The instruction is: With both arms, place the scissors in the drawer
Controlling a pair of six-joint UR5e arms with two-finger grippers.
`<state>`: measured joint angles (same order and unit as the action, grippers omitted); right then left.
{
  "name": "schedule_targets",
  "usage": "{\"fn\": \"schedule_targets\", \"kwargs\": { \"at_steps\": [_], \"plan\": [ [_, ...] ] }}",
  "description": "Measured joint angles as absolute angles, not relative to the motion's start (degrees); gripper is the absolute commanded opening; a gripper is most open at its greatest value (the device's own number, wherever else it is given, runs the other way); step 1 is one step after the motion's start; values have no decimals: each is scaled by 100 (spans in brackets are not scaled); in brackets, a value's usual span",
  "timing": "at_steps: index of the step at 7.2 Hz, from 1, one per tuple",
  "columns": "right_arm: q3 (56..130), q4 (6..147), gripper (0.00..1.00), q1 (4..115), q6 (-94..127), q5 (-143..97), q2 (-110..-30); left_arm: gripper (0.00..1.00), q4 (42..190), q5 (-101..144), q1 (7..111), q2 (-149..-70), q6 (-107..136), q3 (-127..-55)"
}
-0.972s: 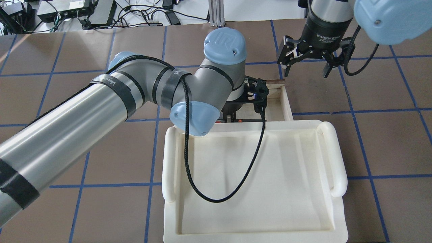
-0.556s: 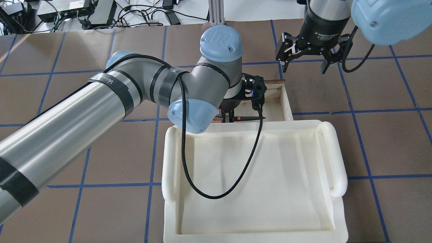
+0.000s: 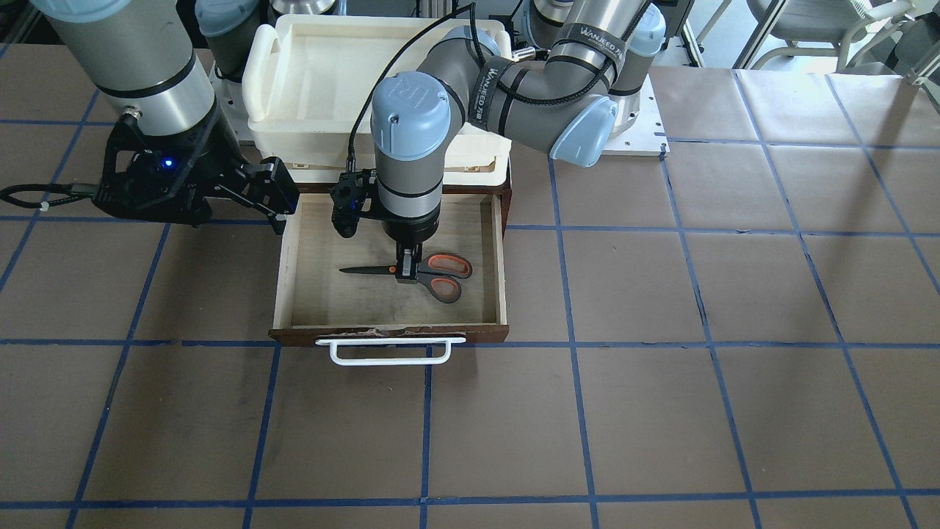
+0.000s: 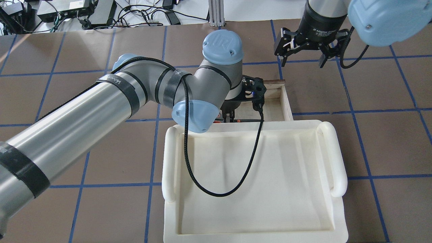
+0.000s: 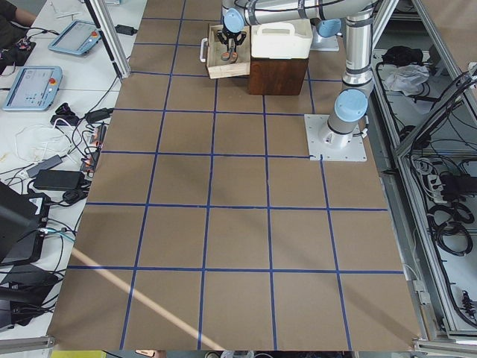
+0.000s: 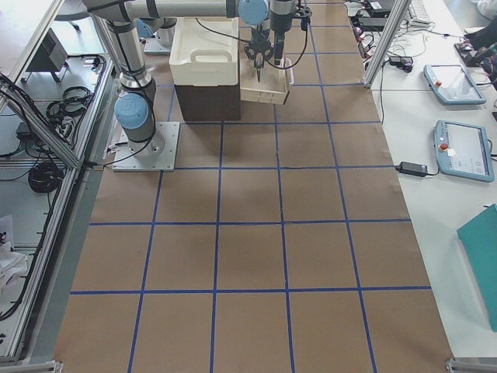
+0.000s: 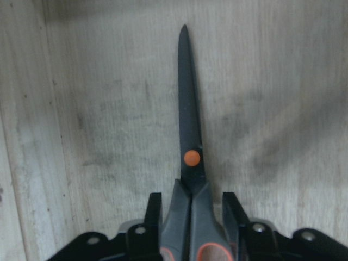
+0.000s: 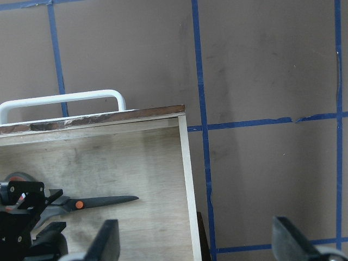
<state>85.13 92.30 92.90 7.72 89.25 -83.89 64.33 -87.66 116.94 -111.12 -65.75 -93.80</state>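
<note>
The scissors (image 3: 422, 279) lie flat on the pale floor of the open drawer (image 3: 501, 257), blades towards my right side. My left gripper (image 3: 406, 273) points straight down into the drawer and straddles the handle neck. In the left wrist view the scissors (image 7: 187, 136) sit between the fingers (image 7: 154, 212) with a thin gap on each side, so the jaws are slightly open. My right gripper (image 4: 301, 58) is open and empty, hovering over the table beside the drawer's front corner. Its wrist view shows the drawer (image 8: 184, 179) and the scissors (image 8: 103, 202).
The drawer's white bar handle (image 3: 389, 354) faces away from me. A cream-white plastic tray (image 4: 332, 158) sits on the brown cabinet above the drawer's back. A black cable (image 4: 189, 162) hangs from my left wrist over the tray. Brown table with a blue tape grid lies all around.
My right gripper has moved farther from me, still open. My left wrist shifted slightly and came back. The scissors' blade, showing past the tray edge 0.6 s ago, is mostly hidden again.
</note>
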Motion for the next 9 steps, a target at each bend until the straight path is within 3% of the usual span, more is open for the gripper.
{"fn": "schedule_targets", "kwargs": {
  "at_steps": [1, 2, 3, 4, 5, 9],
  "plan": [
    [8518, 9225, 100, 9290, 768, 8939, -8389, 67, 6354, -8762, 11697, -11126, -6593, -9383],
    [8541, 9226, 100, 9290, 766, 8949, -8404, 77, 6314, -8775, 11697, -11102, -6621, -9385],
    [8576, 9232, 100, 9290, 776, 8954, -8417, 79, 6311, -8785, 11698, -11016, -6578, -9378],
    [8606, 9234, 100, 9290, 786, 8949, -8423, 95, 6339, -8791, 11691, -10872, -6459, -9353],
    [8626, 9233, 100, 9290, 775, 8945, -8425, 100, 6457, -8829, 11628, -10686, -6365, -9331],
    [8643, 9247, 100, 9290, 776, 8871, -8392, 100, 7385, -8882, 10773, -9744, -5820, -9304]
  ]
}}
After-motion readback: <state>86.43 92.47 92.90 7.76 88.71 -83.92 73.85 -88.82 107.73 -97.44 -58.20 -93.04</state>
